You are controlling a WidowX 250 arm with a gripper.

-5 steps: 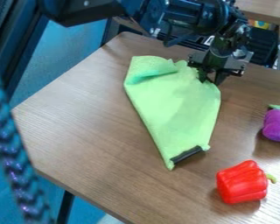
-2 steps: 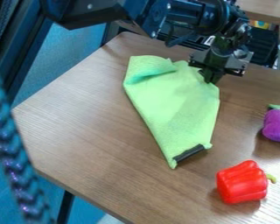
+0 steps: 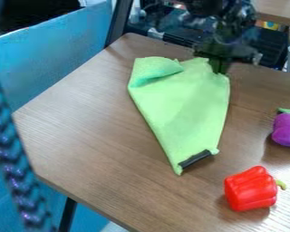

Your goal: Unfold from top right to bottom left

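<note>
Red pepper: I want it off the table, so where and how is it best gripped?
Probably by the body of the red pepper, from above, closing across its long flanks: it lies on its side, stem toward the view's right, with nothing touching it.

Light was bright and even, with pale glare on the table [image 3: 81, 131] at lower right and soft shadows; the moving arm [image 3: 223, 22] blurred.

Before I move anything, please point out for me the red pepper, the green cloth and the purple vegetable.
Red pepper [image 3: 250, 189]: camera view, on its ribbed side.
Green cloth [image 3: 182, 108]: camera view, on its flat middle.
Purple vegetable [image 3: 287, 130]: camera view, on its rounded body.
</note>
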